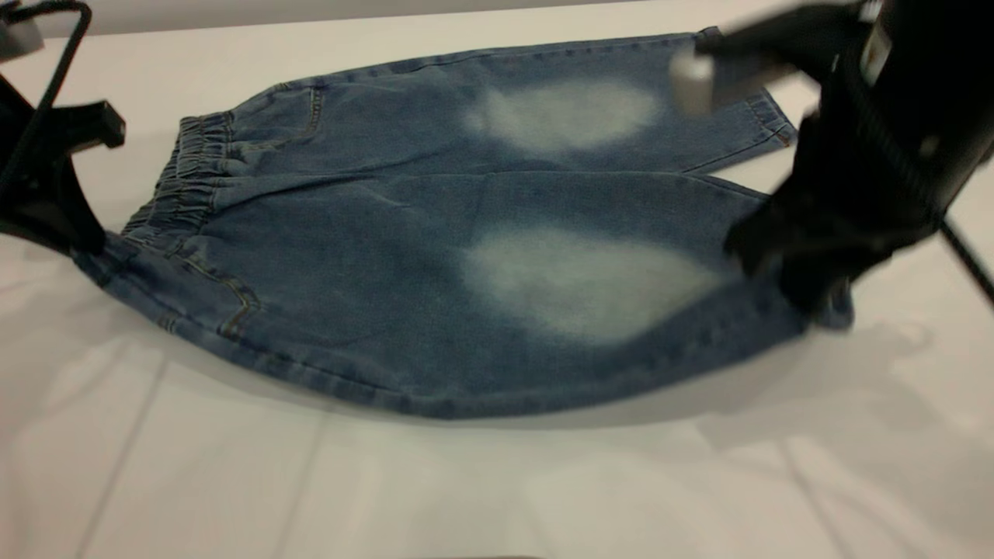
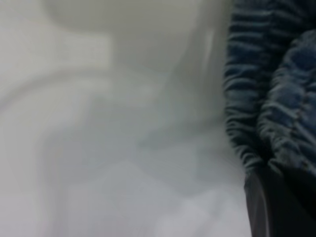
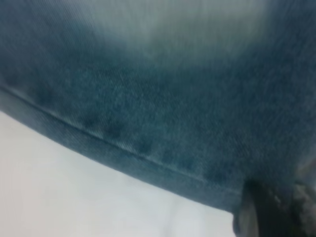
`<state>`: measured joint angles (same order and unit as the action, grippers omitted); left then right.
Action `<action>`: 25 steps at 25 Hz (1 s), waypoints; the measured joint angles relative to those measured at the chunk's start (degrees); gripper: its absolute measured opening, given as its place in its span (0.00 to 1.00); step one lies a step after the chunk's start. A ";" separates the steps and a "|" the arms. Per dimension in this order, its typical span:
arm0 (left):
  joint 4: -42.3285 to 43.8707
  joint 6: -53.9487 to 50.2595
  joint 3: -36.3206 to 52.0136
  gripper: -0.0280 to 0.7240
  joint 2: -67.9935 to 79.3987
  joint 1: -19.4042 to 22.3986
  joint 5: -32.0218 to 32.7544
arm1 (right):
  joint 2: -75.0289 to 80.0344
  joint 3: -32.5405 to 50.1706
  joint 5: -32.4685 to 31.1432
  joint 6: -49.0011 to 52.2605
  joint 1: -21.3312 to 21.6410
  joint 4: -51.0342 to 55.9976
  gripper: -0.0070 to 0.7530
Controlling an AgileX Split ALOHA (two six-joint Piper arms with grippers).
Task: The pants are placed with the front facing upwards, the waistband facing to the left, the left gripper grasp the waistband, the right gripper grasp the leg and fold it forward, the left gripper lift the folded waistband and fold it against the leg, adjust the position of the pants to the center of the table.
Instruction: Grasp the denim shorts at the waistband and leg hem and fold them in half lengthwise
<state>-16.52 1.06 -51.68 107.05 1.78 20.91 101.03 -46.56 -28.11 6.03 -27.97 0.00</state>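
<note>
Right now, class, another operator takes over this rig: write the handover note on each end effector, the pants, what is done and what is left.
Left end effector: at the near corner of the waistband, apparently gripping it; corner looks slightly raised.
Right end effector: at the near leg hem, apparently clamped on it.
Pants: front up, waistband left, far leg still spread on the table, near leg's outer edge lifted off it.
Done: both grasps seem made.
Left: fold the near leg forward, fold waistband against leg, centre the pants.

looks like a lab/test bench setup: plain bare white counter (image 1: 194, 466) with two black robot arms at either end, blank pale wall strip behind, no household or shop items
</note>
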 joint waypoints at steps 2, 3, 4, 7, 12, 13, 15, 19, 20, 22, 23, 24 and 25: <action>-0.19 0.07 -1.18 0.09 -0.34 0.00 0.55 | -2.95 -0.06 0.12 -0.46 0.00 0.00 0.05; -0.41 0.08 -1.85 0.09 -0.48 0.00 0.70 | -3.77 -0.34 0.18 -0.61 0.00 0.00 0.05; -0.99 0.13 -2.46 0.09 -0.67 0.00 0.83 | -4.40 -0.88 0.18 -0.75 0.00 0.00 0.05; -3.34 0.61 -4.06 0.09 -0.74 0.00 1.10 | -4.67 -3.23 0.83 -1.26 0.00 0.00 0.05; -9.04 1.52 -5.95 0.09 -0.74 0.00 -0.26 | -4.67 -7.26 1.60 -1.75 0.00 -0.30 0.05; -10.24 1.52 -6.14 0.09 -0.74 0.00 -1.03 | -4.67 -7.87 1.93 -1.79 0.00 -0.42 0.05; -12.64 1.52 -6.60 0.09 -0.74 0.00 -2.39 | -4.67 -8.91 3.26 -1.79 0.12 -0.48 0.05; -18.01 1.65 -6.65 0.09 -0.74 0.00 -6.59 | -3.72 -9.26 9.12 -1.28 2.38 0.00 0.05; -19.43 1.71 -6.65 0.09 -0.74 0.00 -7.94 | -3.18 -9.26 10.54 -1.14 3.10 1.03 0.05; -22.23 2.19 -6.65 0.09 -0.74 0.00 -10.26 | -2.10 -9.26 12.87 -1.14 4.28 2.61 0.05; -24.29 2.46 -6.65 0.09 -0.74 0.00 -11.86 | -1.56 -9.26 14.14 -1.14 4.74 3.03 0.05; -25.91 2.55 -6.65 0.09 -0.74 0.00 -12.94 | -1.03 -9.26 15.24 -1.14 5.05 3.67 0.05; -27.89 2.73 -6.65 0.09 -0.74 0.00 -14.24 | -0.59 -9.26 16.58 -1.14 5.20 4.12 0.05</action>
<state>-44.40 3.79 -58.33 106.32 1.78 6.67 100.44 -55.82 -11.53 4.88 -22.77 4.12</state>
